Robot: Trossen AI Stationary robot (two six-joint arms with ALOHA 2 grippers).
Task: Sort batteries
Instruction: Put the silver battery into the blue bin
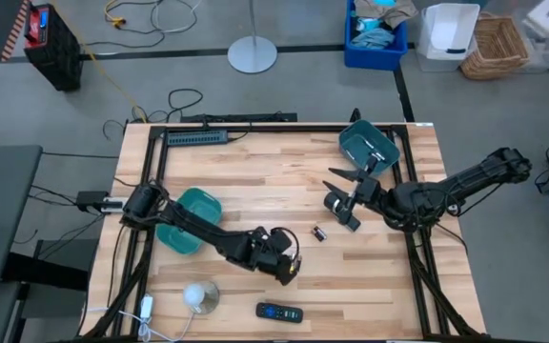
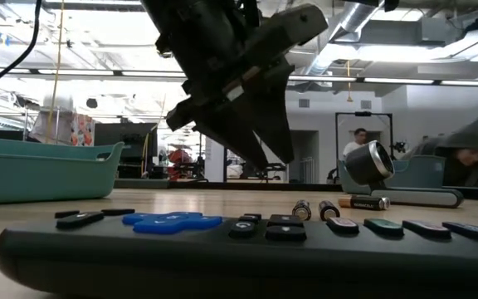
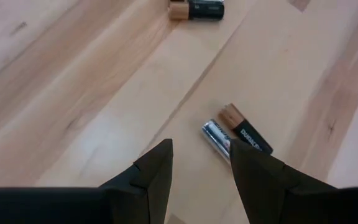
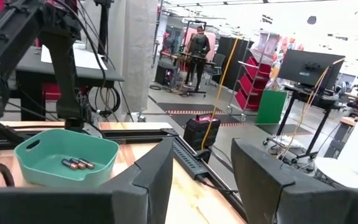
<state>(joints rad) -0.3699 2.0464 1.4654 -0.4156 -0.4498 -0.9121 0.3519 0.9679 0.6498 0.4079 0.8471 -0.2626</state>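
Since the pick turns on which way the cells lie from the jaws, going left to right:

left bin (image 1: 191,220): lower left of high view, partly under the left arm; holds a few cells.
left gripper (image 1: 290,270): lower centre of high view, fingers apart, holding nothing.
cell pair (image 3: 238,137): silver and copper-top, touching side by side, just ahead of the left fingertips and off toward one finger, not centred in the gap.
pair axis: slanted across the jaw gap in the left wrist view, not square to it; my read is a wrist turn and a small sideways shift come first.
second cell (image 1: 319,232) pair: centre of high view, between both grippers, just beyond the left one.
right gripper (image 1: 343,197): right of centre, raised and open, empty; waits.
right bin (image 4: 67,158): upper right of high view, holds a few cells.
nearer arm: left, clearly.
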